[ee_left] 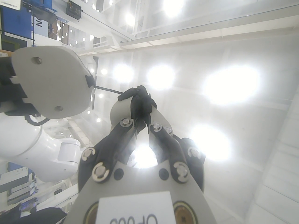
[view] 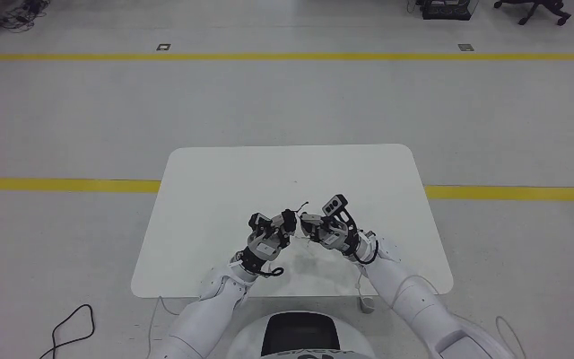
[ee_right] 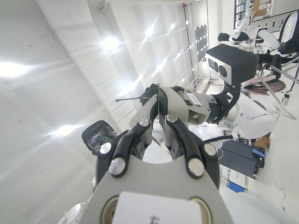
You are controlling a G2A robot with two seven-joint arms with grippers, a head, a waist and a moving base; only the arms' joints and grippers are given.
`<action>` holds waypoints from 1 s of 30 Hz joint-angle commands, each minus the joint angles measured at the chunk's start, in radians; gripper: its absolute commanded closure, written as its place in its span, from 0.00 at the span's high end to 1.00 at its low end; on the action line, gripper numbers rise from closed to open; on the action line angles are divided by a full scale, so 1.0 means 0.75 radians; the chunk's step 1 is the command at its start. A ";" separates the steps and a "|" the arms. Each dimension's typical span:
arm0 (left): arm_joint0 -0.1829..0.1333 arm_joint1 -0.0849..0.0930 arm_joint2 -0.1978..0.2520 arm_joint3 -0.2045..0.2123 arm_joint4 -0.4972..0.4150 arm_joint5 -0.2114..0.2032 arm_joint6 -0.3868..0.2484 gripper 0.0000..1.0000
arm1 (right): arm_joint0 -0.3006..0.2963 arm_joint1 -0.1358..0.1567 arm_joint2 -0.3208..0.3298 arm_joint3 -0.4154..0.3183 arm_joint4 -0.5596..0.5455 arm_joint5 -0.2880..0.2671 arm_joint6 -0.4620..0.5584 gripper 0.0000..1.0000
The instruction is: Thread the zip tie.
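Both arms hang above the white worktop (view: 224, 179), with the left gripper (ee_left: 140, 99) and the right gripper (ee_right: 156, 100) nose to nose over it. The black zip tie (ee_left: 107, 90) is in the air between them and touches nothing else.

The left jaws are together, pinched on a dark bunch at their tips. I take it for the tie's head end, though I cannot separate tie from black pads there. From that bunch a thin, straight run of strap crosses the short gap and enters the tips of the right jaws, which are also closed on it. In my right wrist view a further length of strap pokes out free to the side of the meeting tips.

I judge this to be the threading step itself, with head and tail held one in each gripper and lined up. I cannot tell whether the tip is through the head's slot, because it is too small and hidden by the pads.

The next move calls for a steady left hold, with the strap kept in line with the slot. The right jaws then need a short, gentle travel along the strap's own axis. The strap looks thin and springy, so a sideways pull may bow it or flick it out of the grip
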 commanded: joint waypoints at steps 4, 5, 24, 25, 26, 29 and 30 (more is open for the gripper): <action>0.000 0.000 0.000 0.000 0.000 0.000 0.000 0.00 | 0.009 -0.003 -0.005 0.019 0.006 0.000 0.000 0.00; 0.000 0.000 0.000 0.000 0.000 0.000 0.000 0.00 | 0.010 -0.004 -0.006 0.021 0.007 0.000 0.000 0.00; 0.000 0.000 0.000 0.000 0.000 0.000 0.000 0.00 | 0.031 -0.014 -0.020 0.075 0.029 0.000 0.000 0.00; 0.000 0.000 0.000 0.000 0.000 0.000 0.000 0.00 | 0.032 -0.014 -0.021 0.077 0.030 0.000 0.000 0.00; 0.000 0.000 0.000 0.000 0.000 0.000 0.000 0.00 | 0.033 -0.015 -0.022 0.079 0.031 0.000 0.000 0.00; 0.000 0.000 0.000 0.000 0.000 0.000 0.000 0.00 | 0.035 -0.016 -0.023 0.083 0.030 0.000 0.000 0.00; 0.000 0.000 0.000 0.000 0.000 0.000 0.000 0.00 | 0.035 -0.016 -0.023 0.083 0.030 0.000 0.000 0.00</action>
